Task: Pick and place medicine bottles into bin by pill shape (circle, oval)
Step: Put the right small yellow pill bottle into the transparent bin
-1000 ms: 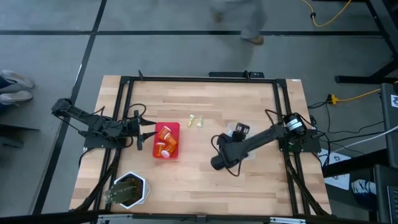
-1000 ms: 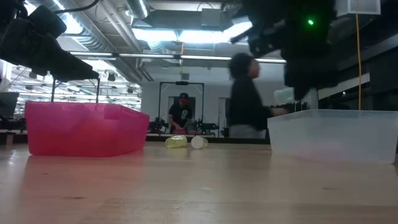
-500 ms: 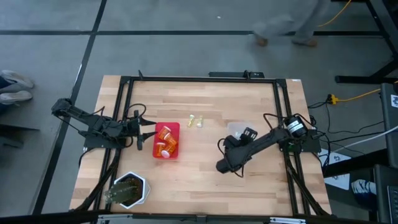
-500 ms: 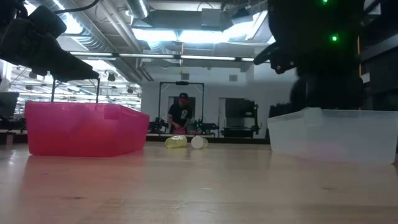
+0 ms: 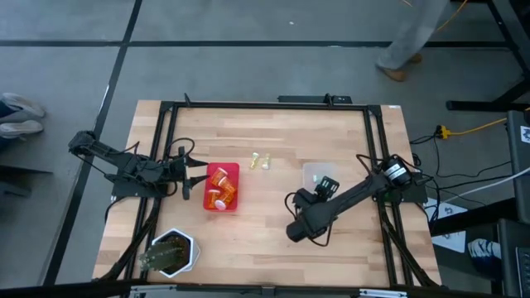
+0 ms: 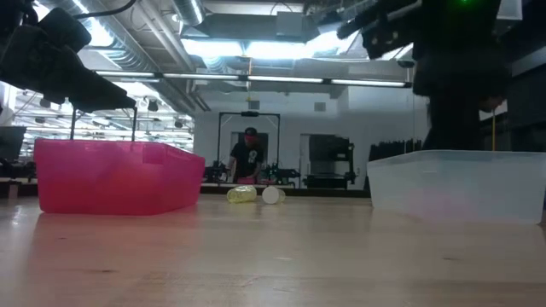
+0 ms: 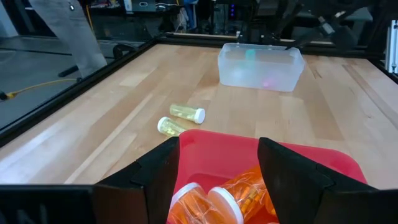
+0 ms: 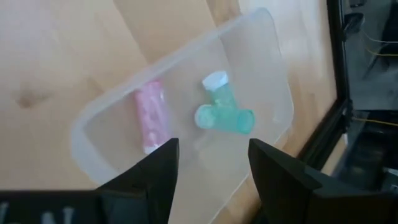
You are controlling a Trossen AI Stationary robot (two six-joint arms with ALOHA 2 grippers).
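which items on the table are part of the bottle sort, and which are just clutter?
Job:
- orange bottles in the pink bin
- two yellow-green bottles loose on the wood
- pink bottle and teal bottles in the clear bin

Lying about:
- white hexagonal pot, near the table's front edge

The bare wood between the pink bin (image 5: 222, 187) and the clear bin (image 5: 315, 175) is wide and free. Two small yellow bottles (image 5: 261, 160) lie near the pink bin, with room all around them. The right arm (image 5: 348, 197) stretches across the clear bin's front side. The white pot (image 5: 172, 252) blocks one near corner.
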